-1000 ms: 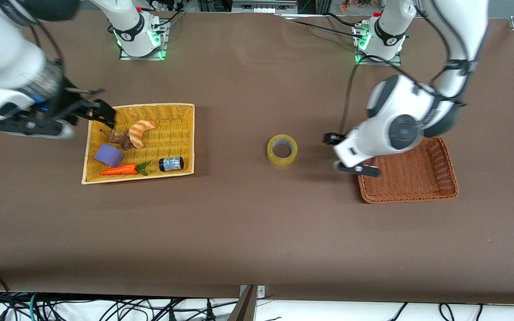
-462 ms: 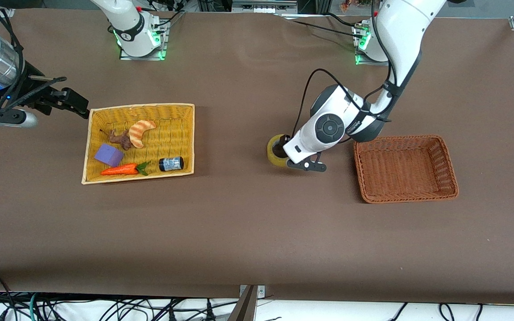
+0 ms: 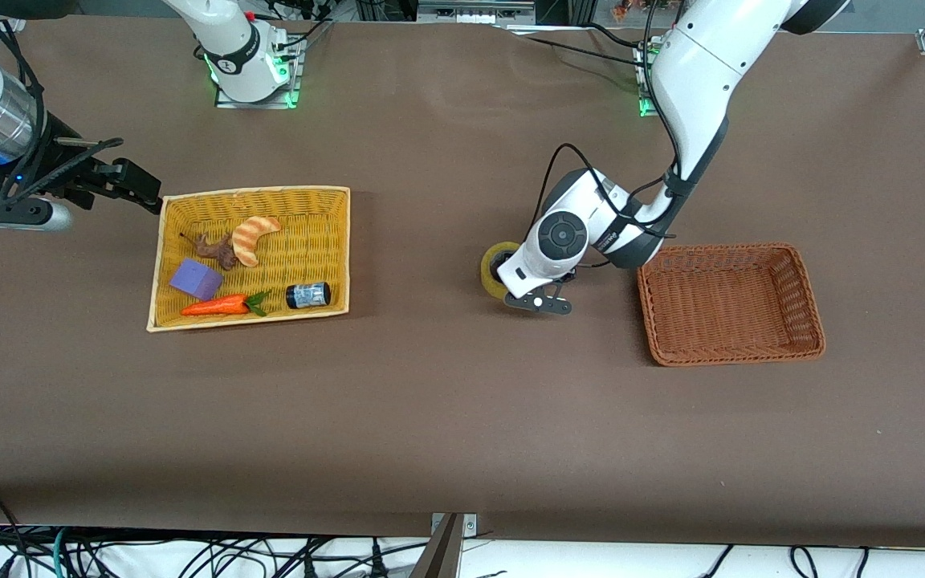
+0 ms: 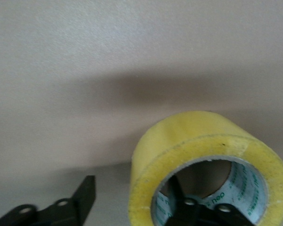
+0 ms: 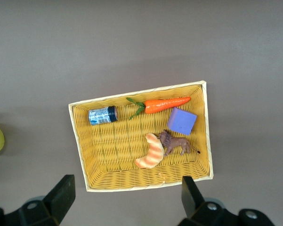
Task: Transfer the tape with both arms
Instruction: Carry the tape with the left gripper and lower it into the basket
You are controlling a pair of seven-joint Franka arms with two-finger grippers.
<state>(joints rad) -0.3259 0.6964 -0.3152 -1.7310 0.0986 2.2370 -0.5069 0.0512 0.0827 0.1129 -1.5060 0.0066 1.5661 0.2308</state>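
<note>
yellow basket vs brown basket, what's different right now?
The yellow basket holds a croissant, a toy lion, a purple block, a carrot and a black jar; the brown basket holds nothing. The yellow basket sits toward the right arm's end of the table, the brown one toward the left arm's end. The yellow weave is pale and bright, the brown one dark reddish. Both are shallow rectangular wicker trays.

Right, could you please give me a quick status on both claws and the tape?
Left claw open, astride the tape's wall, one finger in the core. Tape flat on the table. Right claw open, above the yellow basket, waiting. Nothing obstructing.
</note>
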